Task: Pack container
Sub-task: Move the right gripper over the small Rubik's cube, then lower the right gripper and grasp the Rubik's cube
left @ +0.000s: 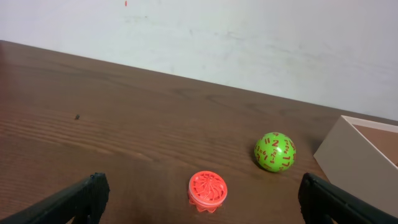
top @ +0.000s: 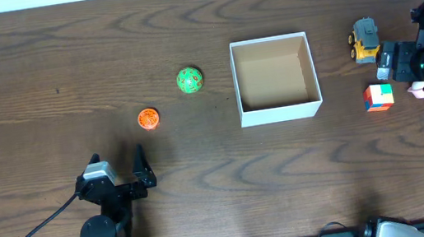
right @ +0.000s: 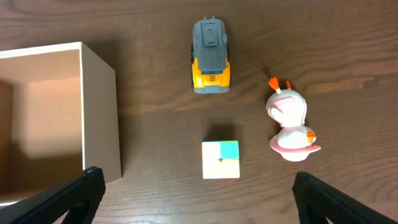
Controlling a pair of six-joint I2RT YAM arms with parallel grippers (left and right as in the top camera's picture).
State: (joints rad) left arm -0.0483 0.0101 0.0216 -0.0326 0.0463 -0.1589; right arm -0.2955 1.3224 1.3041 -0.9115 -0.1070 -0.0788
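Observation:
The container (top: 281,112), a shallow white box with a tan cardboard inside, stands empty at mid table; its wall shows in the left wrist view (left: 351,158) and the right wrist view (right: 99,112). A green numbered ball (top: 189,80) (left: 274,152) and an orange ridged disc (top: 148,119) (left: 208,190) lie left of it. My left gripper (top: 119,168) (left: 202,198) is open and empty, short of the disc. My right gripper (top: 391,62) (right: 199,185) is open and empty, high above a colour cube (top: 378,98) (right: 219,159).
A grey and yellow toy truck (top: 365,39) (right: 210,56) sits right of the container. A pink and white figure (top: 419,90) (right: 289,127) lies right of the cube, partly under the right arm in the overhead view.

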